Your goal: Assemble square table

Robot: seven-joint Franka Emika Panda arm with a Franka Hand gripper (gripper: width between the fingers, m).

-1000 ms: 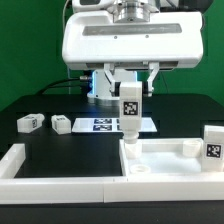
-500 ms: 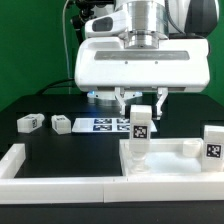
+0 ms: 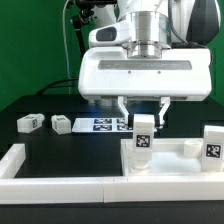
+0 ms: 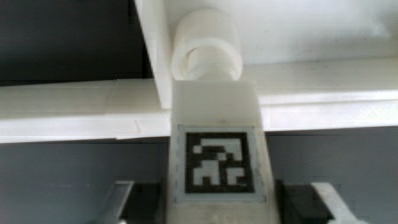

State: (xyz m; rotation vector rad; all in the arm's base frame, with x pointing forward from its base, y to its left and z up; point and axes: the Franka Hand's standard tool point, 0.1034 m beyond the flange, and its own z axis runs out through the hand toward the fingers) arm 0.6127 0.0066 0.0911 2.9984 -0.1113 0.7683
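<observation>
Exterior view: I see end effector (image 3: 143, 118) pinching held leg (image 3: 144, 138) at its upper part, one finger either side. Held leg upright, long axis vertical, tag facing camera. Its lower end sits at tabletop (image 3: 176, 168) corner on the exterior view's left; can't tell if seated in the hole. Second leg (image 3: 213, 142) stands at the tabletop's opposite side. Two loose legs (image 3: 28, 123) (image 3: 62, 125) lie on worktop (image 3: 60, 148), well apart from tabletop. Wrist view: tip of held leg points at round hole in tabletop corner.

Upright leg (image 3: 144, 140) on tabletop (image 3: 175, 160) corner, loose legs (image 3: 28, 123) at exterior view's left
</observation>
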